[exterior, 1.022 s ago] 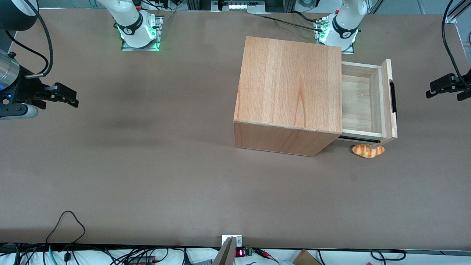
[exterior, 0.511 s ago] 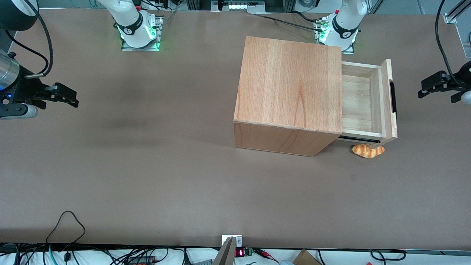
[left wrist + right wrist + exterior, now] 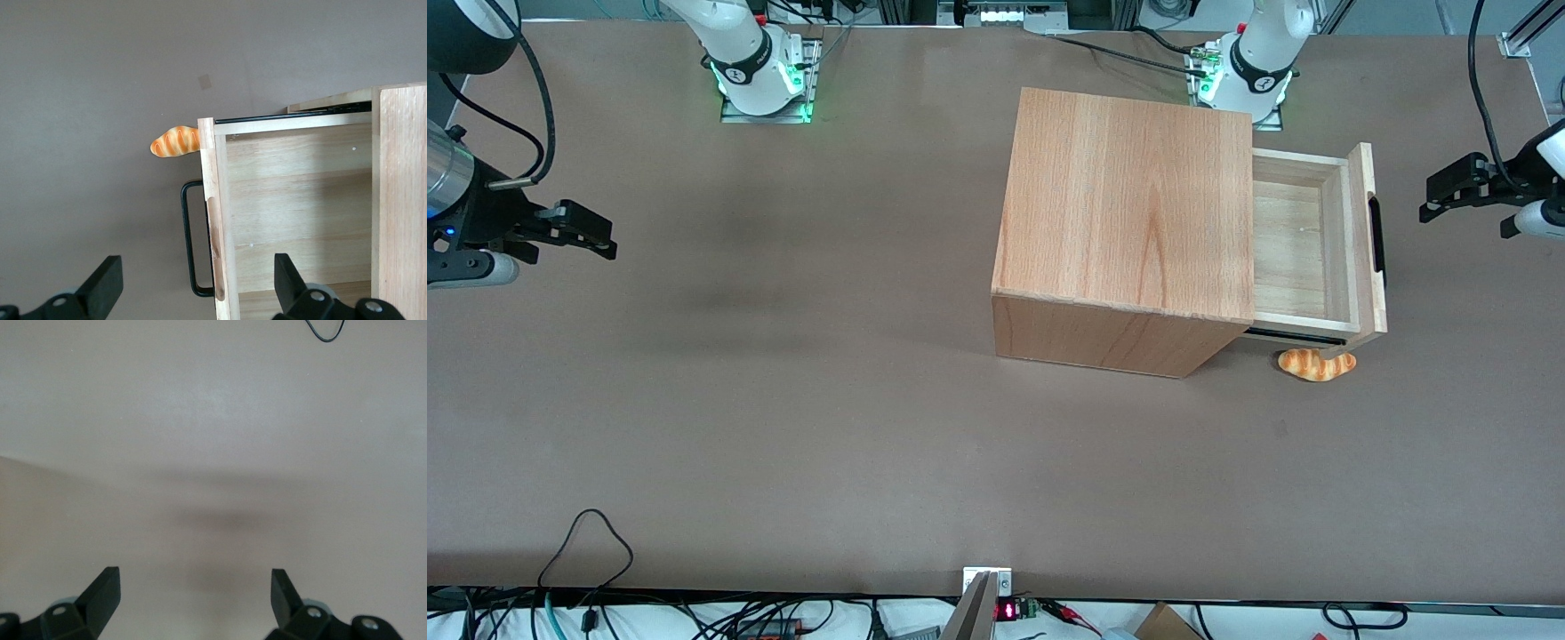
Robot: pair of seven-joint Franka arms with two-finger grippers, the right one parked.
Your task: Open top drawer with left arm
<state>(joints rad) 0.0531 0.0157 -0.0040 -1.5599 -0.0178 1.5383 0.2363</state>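
The top drawer (image 3: pixel 1294 240) stands pulled well out of the wooden cabinet (image 3: pixel 1129 196), its pale plank inside (image 3: pixel 293 200) bare. A slim black bar handle (image 3: pixel 1376 236) (image 3: pixel 187 240) runs along its front panel. My left gripper (image 3: pixel 1430 200) (image 3: pixel 197 277) hangs in front of that panel, toward the working arm's end of the table. It is open wide, touches neither handle nor panel, and holds nothing. In the left wrist view one finger (image 3: pixel 103 283) shows over the table and the other over the drawer's inside.
A small orange toy bread (image 3: pixel 1317 364) (image 3: pixel 175 141) lies on the brown table (image 3: pixel 783 400) just below the drawer's corner nearest the front camera. Cables run along the table's edges.
My left gripper has moved in toward the drawer front and a little farther from the front camera. The drawer and the bread have stayed put.
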